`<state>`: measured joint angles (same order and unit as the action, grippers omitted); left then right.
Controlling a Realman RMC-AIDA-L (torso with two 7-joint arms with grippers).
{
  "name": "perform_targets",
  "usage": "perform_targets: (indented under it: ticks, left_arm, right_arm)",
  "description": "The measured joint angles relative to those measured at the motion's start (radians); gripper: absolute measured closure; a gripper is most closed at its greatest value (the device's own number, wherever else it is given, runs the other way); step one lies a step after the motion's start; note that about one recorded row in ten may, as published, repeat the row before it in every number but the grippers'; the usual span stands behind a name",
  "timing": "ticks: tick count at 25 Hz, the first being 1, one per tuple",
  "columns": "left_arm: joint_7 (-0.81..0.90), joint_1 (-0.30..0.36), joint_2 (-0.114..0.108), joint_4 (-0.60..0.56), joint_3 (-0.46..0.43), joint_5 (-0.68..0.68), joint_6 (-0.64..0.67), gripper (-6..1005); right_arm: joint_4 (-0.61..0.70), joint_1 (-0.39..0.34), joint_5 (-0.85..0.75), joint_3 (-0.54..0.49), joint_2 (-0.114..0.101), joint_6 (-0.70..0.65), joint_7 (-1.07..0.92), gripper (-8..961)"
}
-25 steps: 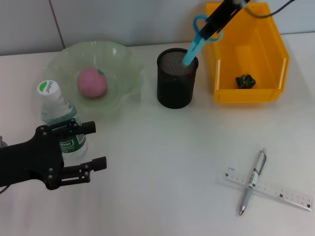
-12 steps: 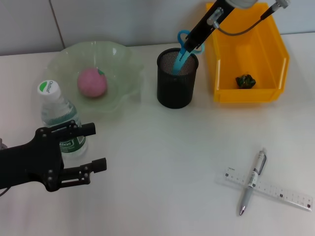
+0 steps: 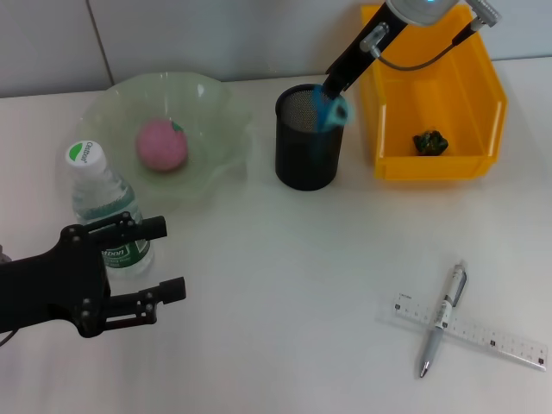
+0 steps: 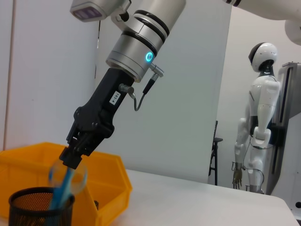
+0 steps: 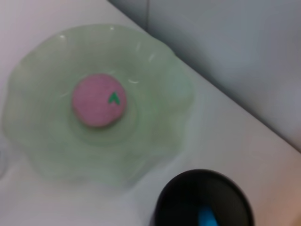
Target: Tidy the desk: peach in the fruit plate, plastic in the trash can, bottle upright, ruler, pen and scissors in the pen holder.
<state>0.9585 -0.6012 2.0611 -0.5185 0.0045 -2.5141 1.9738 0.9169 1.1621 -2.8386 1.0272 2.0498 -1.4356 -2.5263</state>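
Observation:
My right gripper (image 3: 334,84) is just above the rim of the black mesh pen holder (image 3: 306,151), barely open. The blue scissors (image 3: 330,110) sit below its tips, blurred, inside the holder; they also show in the left wrist view (image 4: 60,188) and the right wrist view (image 5: 207,217). The pink peach (image 3: 161,145) lies in the green fruit plate (image 3: 216,112). The bottle (image 3: 99,203) stands upright at the left. My left gripper (image 3: 159,259) is open, above the table beside the bottle. The pen (image 3: 442,317) lies across the ruler (image 3: 483,335) at the front right. The dark green plastic (image 3: 429,141) lies in the yellow bin (image 3: 483,95).
The yellow bin stands right beside the pen holder at the back right. The plate takes up the back left. A grey wall (image 3: 216,34) runs along the back of the white table (image 3: 285,285).
My right gripper has moved left and down over the pen holder. The scissors went from above the rim to inside the holder and dropped away from the gripper's tips. The left arm has not moved.

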Motion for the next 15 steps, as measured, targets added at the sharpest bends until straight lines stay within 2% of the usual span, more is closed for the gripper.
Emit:
perform_targets:
  ticks: [4,11,15]
  left_arm:
    - [0.002,0.003,-0.001,-0.003,0.000,0.000,0.000,185]
    - [0.004,0.004,-0.001,-0.002,0.000,0.002,0.003,184]
    - [0.010,0.003,-0.001,-0.003,0.000,0.002,0.006,184]
  right_arm:
    - [0.001,-0.003,-0.009,0.000,0.002,0.007,-0.008,796]
    - [0.051,-0.020,-0.005,0.001,0.021,0.007,-0.002,662]
    - [0.147,-0.065,0.033,0.001,0.028,-0.020,0.002,459]
